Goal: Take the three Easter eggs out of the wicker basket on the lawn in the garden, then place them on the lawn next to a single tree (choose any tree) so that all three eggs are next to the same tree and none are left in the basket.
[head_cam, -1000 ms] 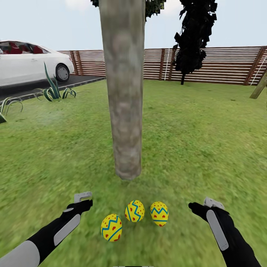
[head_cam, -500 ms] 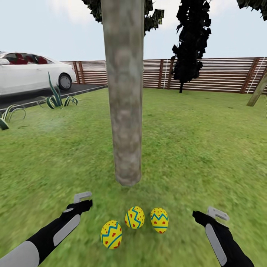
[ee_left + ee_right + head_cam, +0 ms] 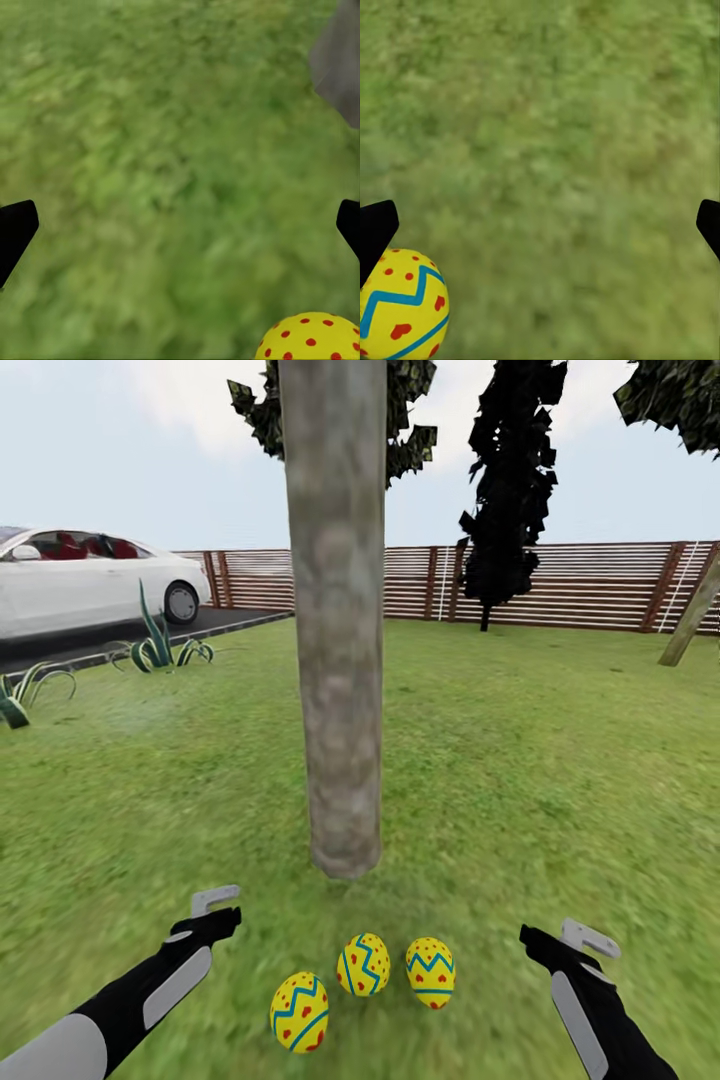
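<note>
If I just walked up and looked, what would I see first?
Probably the three Easter eggs, bright yellow with blue zigzags, lying on the lawn just in front of the tree with the thick grey trunk. The left gripper and right gripper hang open on either side of them. A white car sits far off on the left.

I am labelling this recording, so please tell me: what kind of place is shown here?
It looks like a fenced garden beside a driveway: a green lawn, a thick tree trunk with three Easter eggs at its foot, a wooden slat fence and a white car.
</note>
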Controlling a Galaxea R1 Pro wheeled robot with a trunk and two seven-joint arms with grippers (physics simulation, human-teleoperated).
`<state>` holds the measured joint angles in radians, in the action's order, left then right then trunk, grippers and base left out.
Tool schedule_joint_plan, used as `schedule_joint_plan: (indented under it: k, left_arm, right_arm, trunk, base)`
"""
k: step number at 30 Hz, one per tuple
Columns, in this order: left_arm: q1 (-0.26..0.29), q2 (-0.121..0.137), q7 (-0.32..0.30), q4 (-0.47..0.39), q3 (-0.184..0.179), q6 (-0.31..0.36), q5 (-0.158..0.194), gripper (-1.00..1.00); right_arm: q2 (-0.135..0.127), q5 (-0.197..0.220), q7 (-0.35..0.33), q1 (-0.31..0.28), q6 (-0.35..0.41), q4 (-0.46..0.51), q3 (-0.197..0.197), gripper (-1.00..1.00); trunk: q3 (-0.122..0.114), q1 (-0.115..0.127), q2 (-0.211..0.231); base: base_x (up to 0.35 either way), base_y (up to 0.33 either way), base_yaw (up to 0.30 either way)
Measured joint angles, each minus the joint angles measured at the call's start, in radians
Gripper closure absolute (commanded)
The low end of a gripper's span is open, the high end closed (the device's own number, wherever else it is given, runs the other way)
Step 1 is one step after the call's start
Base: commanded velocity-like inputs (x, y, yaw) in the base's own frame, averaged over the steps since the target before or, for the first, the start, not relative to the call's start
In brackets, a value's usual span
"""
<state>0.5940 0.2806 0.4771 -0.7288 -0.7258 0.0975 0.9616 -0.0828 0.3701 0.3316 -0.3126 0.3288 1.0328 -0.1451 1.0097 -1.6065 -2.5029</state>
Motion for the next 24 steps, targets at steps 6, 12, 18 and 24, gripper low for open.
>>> schedule_joint_plan:
  k: [6, 12, 18, 24]
  left_arm:
    - [0.0, -0.001, -0.008, 0.022, 0.0, -0.01, 0.0, -1.0]
    - [0.0, -0.001, -0.012, 0.059, 0.001, -0.026, -0.001, -1.0]
    - [0.0, -0.002, -0.016, 0.104, -0.001, -0.037, -0.002, -1.0]
    - [-0.005, -0.003, -0.017, 0.181, -0.006, -0.063, -0.01, -1.0]
  right_arm:
    - [0.001, 0.001, 0.0, 0.0, -0.005, -0.024, 0.0, -1.0]
    - [0.003, 0.002, 0.0, 0.0, -0.031, -0.119, 0.004, -1.0]
    - [0.006, 0.004, 0.001, 0.0, -0.209, -0.357, 0.074, -1.0]
    - [0.006, 0.009, 0.002, 0.0, -0.275, -0.527, 0.116, -1.0]
  trunk:
    - [-0.023, 0.003, 0.001]
    - [-0.046, 0.005, 0.003]
    - [-0.067, 0.021, 0.031]
    - [-0.085, 0.044, 0.073]
  base:
    - [0.0, 0.0, 0.0]
    - [0.0, 0.0, 0.0]
    - [0.0, 0.0, 0.0]
    - [0.0, 0.0, 0.0]
